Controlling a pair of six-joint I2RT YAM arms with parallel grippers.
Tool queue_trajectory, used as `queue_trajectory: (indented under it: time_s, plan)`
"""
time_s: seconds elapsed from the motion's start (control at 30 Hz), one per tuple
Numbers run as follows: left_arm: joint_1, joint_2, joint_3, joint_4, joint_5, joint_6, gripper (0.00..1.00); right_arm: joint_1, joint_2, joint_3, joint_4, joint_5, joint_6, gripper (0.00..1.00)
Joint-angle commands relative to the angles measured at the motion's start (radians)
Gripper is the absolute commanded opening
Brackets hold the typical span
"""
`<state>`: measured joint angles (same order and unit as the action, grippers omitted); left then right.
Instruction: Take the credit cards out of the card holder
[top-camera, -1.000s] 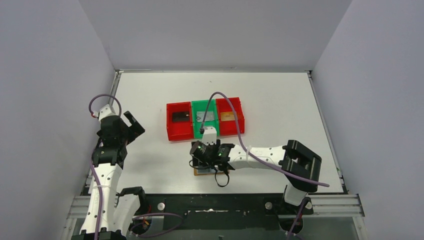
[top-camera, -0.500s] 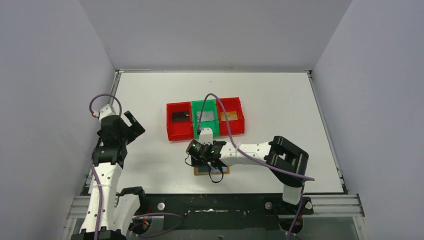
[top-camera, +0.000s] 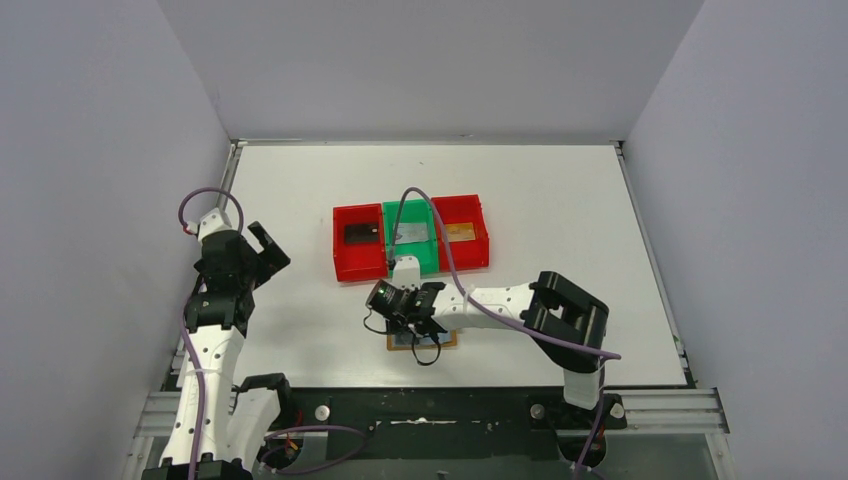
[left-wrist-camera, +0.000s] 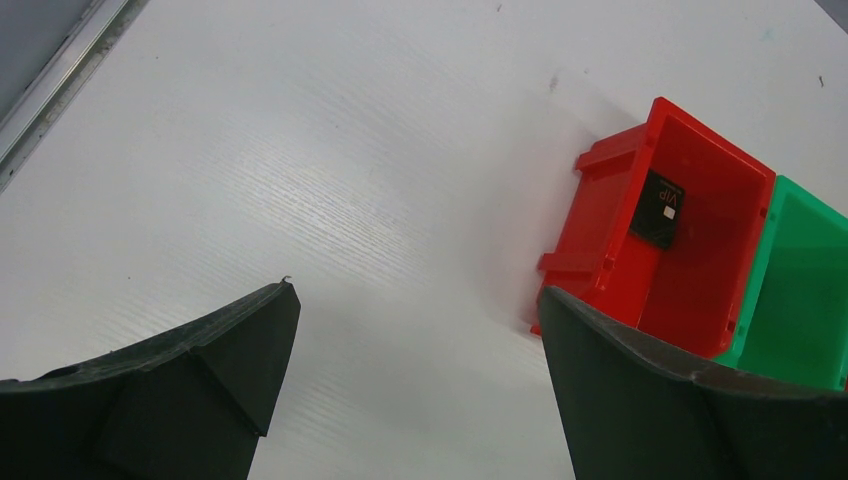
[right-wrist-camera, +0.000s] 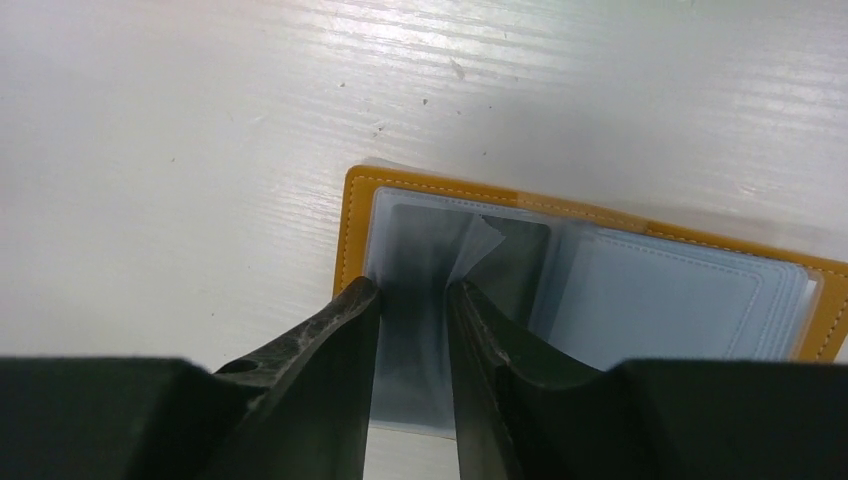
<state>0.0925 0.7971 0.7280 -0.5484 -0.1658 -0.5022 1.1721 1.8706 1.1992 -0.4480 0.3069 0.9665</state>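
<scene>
The white table (top-camera: 560, 200) carries everything, with both arms bolted at its near edge. The left arm (top-camera: 212, 340) rises along the table's left edge. The left gripper (top-camera: 268, 247) hangs above bare surface there with its jaws spread wide and nothing between them. The right arm (top-camera: 500, 300) reaches from the near right corner toward the middle of the near edge, and the right gripper (top-camera: 412, 322) points down at the card holder.

A row of three bins sits at the table's middle, touching side by side: a red bin (top-camera: 340, 255) on the left, a green bin (top-camera: 387, 240) between, and a second red bin (top-camera: 482, 240) on the right. The card holder (top-camera: 447, 340) lies open and flat just nearer than the bins, close to the near edge, its tan border framing pale blue-grey sleeves (right-wrist-camera: 650, 300).

In the right wrist view, the right gripper (right-wrist-camera: 412, 290) has its fingers close together over the holder's left sleeve. A narrow gap shows between them; whether they pinch anything cannot be told.

The black card (top-camera: 361, 233) lies in the left red bin, the silver-grey card (top-camera: 412, 234) in the green bin, and the orange-brown card (top-camera: 458, 232) in the right red bin.
</scene>
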Motion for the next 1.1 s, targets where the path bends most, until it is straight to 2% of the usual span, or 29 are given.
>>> queue_trajectory:
  time_s: [0.0, 0.3, 0.5, 0.63, 0.77, 0.87, 0.93, 1.07]
  plan:
    - [-0.002, -0.004, 0.006, 0.059, 0.015, 0.019, 0.92, -0.005, -0.017, -0.038, 0.015, -0.003, 0.01, 0.25]
    - [-0.002, -0.004, 0.005, 0.059, 0.017, 0.021, 0.92, -0.049, -0.091, -0.121, 0.158, -0.1, 0.007, 0.04]
    - [-0.002, -0.003, 0.003, 0.068, 0.041, 0.026, 0.92, -0.059, -0.155, -0.142, 0.212, -0.12, -0.006, 0.02]
    - [-0.004, 0.002, -0.005, 0.104, 0.195, 0.043, 0.92, -0.083, -0.221, -0.21, 0.318, -0.174, 0.0, 0.02]
    - [-0.003, -0.005, -0.052, 0.165, 0.525, -0.013, 0.89, -0.133, -0.279, -0.326, 0.514, -0.311, 0.016, 0.02]
    - [-0.026, -0.028, -0.14, 0.256, 0.743, -0.128, 0.87, -0.159, -0.308, -0.409, 0.658, -0.387, 0.05, 0.03]
    - [-0.081, -0.058, -0.184, 0.307, 0.79, -0.193, 0.87, -0.169, -0.318, -0.445, 0.72, -0.413, 0.067, 0.04]
    - [-0.288, -0.077, -0.242, 0.382, 0.738, -0.286, 0.87, -0.178, -0.308, -0.484, 0.798, -0.448, 0.088, 0.04]
